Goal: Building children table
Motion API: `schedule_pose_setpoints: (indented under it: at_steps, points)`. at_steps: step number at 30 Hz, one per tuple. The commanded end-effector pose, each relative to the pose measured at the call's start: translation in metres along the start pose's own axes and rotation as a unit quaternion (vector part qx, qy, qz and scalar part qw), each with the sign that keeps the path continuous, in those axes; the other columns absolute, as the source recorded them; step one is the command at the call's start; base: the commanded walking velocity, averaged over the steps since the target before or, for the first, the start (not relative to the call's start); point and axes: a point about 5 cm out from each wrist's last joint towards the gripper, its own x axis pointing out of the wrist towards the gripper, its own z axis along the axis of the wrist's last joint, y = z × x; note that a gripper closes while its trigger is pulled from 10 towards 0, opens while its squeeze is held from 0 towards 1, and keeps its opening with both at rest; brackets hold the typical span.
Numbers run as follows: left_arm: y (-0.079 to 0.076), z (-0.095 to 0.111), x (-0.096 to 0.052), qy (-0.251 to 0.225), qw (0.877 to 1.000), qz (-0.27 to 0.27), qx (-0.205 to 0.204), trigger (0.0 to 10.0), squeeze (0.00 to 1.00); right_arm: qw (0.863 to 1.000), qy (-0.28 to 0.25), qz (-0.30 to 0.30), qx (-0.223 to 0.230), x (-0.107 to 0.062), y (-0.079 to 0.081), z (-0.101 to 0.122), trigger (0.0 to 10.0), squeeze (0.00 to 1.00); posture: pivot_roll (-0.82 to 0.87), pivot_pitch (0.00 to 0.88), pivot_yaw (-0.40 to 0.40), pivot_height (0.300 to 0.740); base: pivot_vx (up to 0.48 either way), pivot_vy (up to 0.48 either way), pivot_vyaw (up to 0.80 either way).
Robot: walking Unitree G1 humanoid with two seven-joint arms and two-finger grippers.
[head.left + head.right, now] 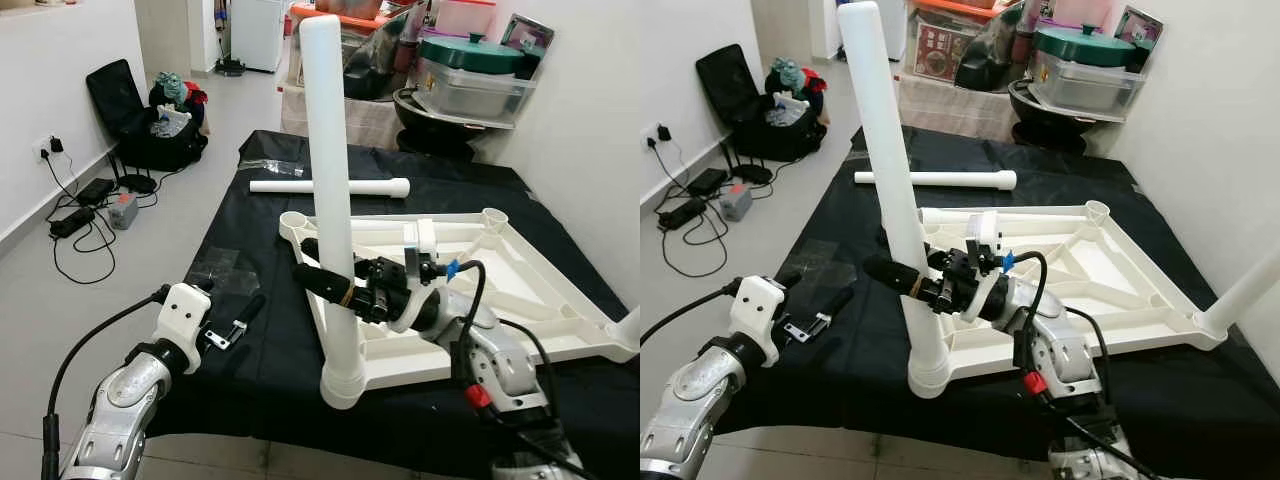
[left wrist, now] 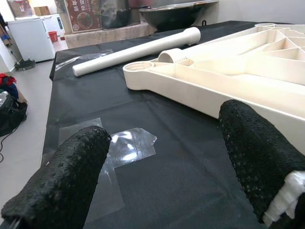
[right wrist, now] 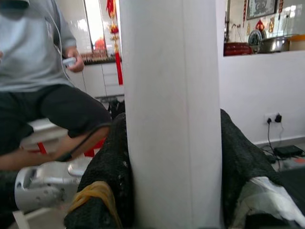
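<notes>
A white table leg (image 1: 332, 200) stands upright in the near left corner socket of the upturned white children's table frame (image 1: 520, 290), which lies on a black cloth (image 1: 260, 300) on a table. The right gripper (image 1: 330, 282) has its jaws clenched around the leg's lower half. A second leg (image 1: 330, 187) lies loose on the cloth beyond the frame. The left gripper (image 1: 240, 318) hovers, jaws released, near the cloth's left edge. A seated person (image 3: 43, 71) shows in the right wrist view.

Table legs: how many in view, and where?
3. One upright leg in the near corner socket, held by the right claw; one loose leg lying on the black mat; one fitted leg at the near-right corner.
</notes>
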Motion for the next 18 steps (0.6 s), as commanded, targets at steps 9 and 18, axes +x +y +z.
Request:
schedule_pose_setpoints:
  at_steps: [9,18]
  points:
    - [-0.004,0.001,0.006,-0.002,1.0,-0.004,-0.01,10.0,0.0,0.999,-0.009,0.001,0.048,-0.002,0.003,-0.014,0.0,0.0,0.14,0.0,-0.126,0.74,0.0,0.0,0.0]
    - [-0.004,-0.003,0.004,0.004,1.0,-0.007,-0.011,10.0,0.0,0.999,0.007,-0.05,0.015,-0.011,0.002,-0.025,0.0,0.0,0.12,0.0,-0.112,0.74,0.0,0.0,0.0]
